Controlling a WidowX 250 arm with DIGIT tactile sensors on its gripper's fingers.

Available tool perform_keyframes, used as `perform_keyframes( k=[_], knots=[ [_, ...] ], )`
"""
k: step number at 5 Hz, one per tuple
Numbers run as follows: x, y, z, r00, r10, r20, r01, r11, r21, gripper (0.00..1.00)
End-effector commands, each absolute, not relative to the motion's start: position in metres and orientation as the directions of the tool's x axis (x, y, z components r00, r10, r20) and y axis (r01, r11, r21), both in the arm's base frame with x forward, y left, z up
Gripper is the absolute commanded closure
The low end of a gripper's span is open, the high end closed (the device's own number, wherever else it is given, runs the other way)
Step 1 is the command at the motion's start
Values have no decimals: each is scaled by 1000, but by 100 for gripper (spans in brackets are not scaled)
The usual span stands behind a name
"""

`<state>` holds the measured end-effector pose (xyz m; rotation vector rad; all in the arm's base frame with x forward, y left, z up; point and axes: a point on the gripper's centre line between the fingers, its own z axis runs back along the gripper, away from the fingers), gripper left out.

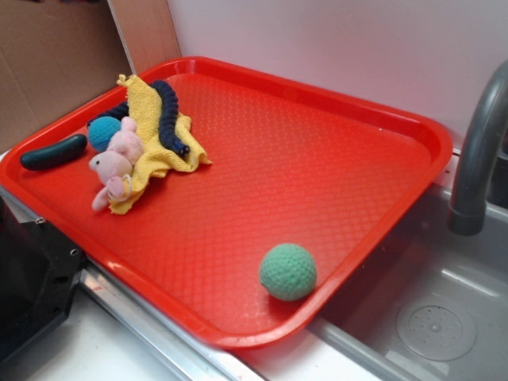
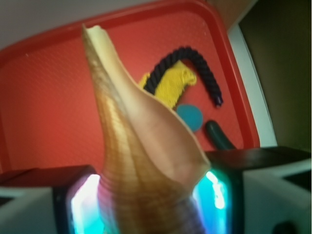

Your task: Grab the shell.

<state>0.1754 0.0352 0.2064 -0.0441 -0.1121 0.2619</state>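
In the wrist view the tan-and-cream shell (image 2: 141, 146) with brown stripes fills the middle, its long thin tail pointing up and away over the red tray (image 2: 44, 97). My gripper (image 2: 148, 204) is shut on the shell: the two glowing cyan pads (image 2: 87, 207) press its wide body from both sides. The shell is lifted above the tray. In the exterior view neither the gripper nor the shell shows; only the red tray (image 1: 317, 159) with its other items appears.
A green ball (image 1: 287, 271) lies near the tray's front edge. A yellow cloth (image 1: 163, 131) with a dark blue rope (image 1: 171, 119), pink plush (image 1: 115, 167), blue ball (image 1: 103, 131) and dark green cucumber shape (image 1: 54, 152) crowd the back left. A grey faucet (image 1: 480, 151) and sink (image 1: 436, 325) are at right.
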Motion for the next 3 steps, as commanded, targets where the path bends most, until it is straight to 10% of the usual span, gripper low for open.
perform_keyframes(
  k=[1,3],
  knots=[
    [175,23,227,952,246,181,-240,969,-56,100],
    [177,15,224,962,207,177,-198,978,-64,100]
  ],
)
